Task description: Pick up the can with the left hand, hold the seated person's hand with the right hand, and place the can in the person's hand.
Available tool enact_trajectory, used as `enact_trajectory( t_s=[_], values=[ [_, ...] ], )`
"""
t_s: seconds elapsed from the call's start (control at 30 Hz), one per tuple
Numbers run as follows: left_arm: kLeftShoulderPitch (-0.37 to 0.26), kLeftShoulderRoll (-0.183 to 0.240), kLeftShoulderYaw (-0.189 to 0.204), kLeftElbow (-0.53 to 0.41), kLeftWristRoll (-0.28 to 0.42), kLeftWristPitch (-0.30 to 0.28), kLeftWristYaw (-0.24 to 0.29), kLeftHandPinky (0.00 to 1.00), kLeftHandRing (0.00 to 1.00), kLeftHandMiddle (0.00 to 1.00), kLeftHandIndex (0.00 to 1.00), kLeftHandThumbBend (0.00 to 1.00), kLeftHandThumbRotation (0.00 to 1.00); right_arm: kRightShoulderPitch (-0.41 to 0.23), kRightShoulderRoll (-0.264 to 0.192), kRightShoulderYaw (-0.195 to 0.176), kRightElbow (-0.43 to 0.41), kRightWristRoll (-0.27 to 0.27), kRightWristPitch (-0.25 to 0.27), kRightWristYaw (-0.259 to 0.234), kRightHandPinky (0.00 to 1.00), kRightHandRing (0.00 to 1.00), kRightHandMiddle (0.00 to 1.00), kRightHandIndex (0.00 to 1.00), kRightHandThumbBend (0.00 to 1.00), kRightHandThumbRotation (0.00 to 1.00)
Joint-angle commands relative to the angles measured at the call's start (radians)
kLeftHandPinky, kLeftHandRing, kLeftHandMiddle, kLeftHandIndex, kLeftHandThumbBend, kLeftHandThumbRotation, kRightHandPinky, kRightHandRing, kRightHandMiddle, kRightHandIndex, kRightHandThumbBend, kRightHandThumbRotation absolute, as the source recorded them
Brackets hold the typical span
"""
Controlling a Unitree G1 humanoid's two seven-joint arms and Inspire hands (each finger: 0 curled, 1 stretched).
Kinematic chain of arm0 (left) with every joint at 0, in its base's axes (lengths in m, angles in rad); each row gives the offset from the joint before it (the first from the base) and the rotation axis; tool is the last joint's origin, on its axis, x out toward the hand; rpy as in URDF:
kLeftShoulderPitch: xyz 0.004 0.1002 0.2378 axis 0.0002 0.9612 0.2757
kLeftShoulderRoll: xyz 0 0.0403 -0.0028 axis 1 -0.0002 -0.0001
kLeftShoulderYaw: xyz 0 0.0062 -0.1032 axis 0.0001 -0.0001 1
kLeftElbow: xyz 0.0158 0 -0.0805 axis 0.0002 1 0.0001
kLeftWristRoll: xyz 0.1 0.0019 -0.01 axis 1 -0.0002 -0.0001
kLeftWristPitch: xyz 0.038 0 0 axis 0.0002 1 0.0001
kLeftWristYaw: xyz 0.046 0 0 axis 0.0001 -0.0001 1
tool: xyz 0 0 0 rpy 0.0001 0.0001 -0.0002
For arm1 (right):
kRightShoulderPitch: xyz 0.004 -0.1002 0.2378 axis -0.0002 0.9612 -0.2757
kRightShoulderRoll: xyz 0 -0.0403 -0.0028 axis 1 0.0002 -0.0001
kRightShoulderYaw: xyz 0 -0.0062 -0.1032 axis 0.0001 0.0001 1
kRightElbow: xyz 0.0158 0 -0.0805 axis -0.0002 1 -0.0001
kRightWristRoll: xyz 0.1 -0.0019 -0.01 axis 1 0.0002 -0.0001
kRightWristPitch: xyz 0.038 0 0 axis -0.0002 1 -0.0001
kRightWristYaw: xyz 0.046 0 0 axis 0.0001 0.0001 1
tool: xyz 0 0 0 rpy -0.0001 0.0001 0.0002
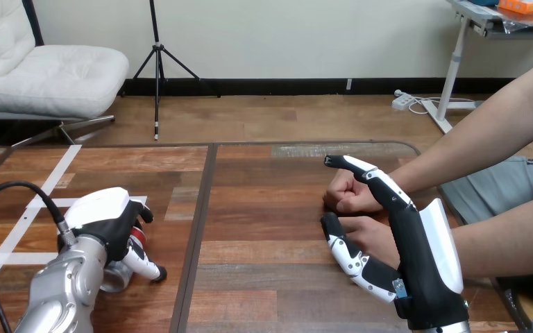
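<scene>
At eight o'clock on the brown wooden table (pixel 264 277), the left hand (pixel 107 225) is gripping the red-and-silver metal can (pixel 119 276). A firmer squeeze before lifting is looking wise. At four o'clock, the right hand (pixel 416 243) is hovering open beside the person's hands (pixel 347 198).

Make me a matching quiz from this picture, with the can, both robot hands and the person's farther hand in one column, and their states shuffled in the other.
Column one:
1. can
2. left robot hand
3. right robot hand
4. person's farther hand

Column two:
A. open, fingers bent
B. clenched, resting on the table
C. silver and red, at the view's lower left
D. curled round the can

Pairs: 1-C, 2-D, 3-A, 4-B.
</scene>
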Motion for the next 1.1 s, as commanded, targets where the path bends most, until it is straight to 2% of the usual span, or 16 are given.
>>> enact_trajectory(
  t_s=[0.0,0.57,0.8,1.07],
  values=[
    [-0.038,0.031,-0.009,-0.049,0.017,0.003,-0.018,0.56,0.68,0.74,0.77,0.85,0.12,-0.036,-0.016,-0.007,-0.043,0.005,0.003,0.001,0.83,0.85,0.82,0.78,0.34,0.0],
    [-0.038,0.04,-0.005,-0.051,0.02,0.007,-0.039,0.55,0.67,0.72,0.76,0.83,0.1,-0.028,-0.016,-0.004,-0.069,0.008,0.038,0.014,0.85,0.86,0.82,0.78,0.34,0.03],
    [-0.036,0.037,0.002,-0.049,0.01,0.003,-0.034,0.55,0.67,0.73,0.76,0.83,0.1,-0.029,-0.015,-0.001,-0.07,0.017,0.036,0.022,0.87,0.87,0.82,0.78,0.34,0.01],
    [-0.036,0.035,0.0,-0.044,0.01,-0.002,-0.027,0.53,0.65,0.71,0.76,0.83,0.11,-0.029,-0.015,-0.005,-0.071,0.001,0.036,0.013,0.87,0.86,0.82,0.77,0.34,0.0]
  ],
)
